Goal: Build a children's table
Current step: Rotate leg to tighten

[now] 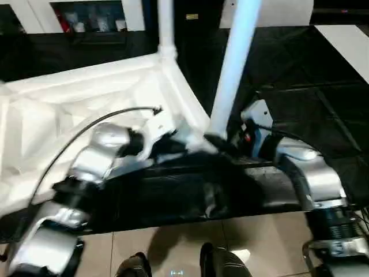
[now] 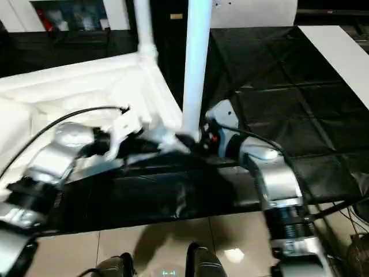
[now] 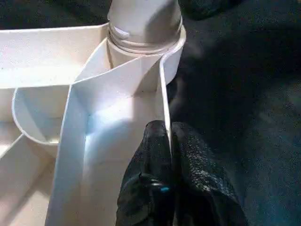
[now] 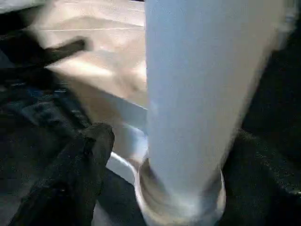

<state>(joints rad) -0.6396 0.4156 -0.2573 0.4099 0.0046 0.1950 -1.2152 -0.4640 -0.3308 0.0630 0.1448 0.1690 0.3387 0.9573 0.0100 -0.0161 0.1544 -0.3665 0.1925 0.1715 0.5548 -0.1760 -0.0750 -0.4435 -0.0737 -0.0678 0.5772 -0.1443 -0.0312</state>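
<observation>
Well, the left claw (image 3: 170,141) is pinching the top's (image 1: 52,109) thin stiff rim, while the right claw (image 2: 193,141) is open around the slippery leg (image 2: 195,69) low (nearest socket).

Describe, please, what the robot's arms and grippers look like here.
Both forearms are rounded silver shells over black ribbed joints. The left gripper has textured black fingers; a thin black cable arcs along its arm. The right gripper sits beyond a white wrist housing with a small red marking.
</observation>
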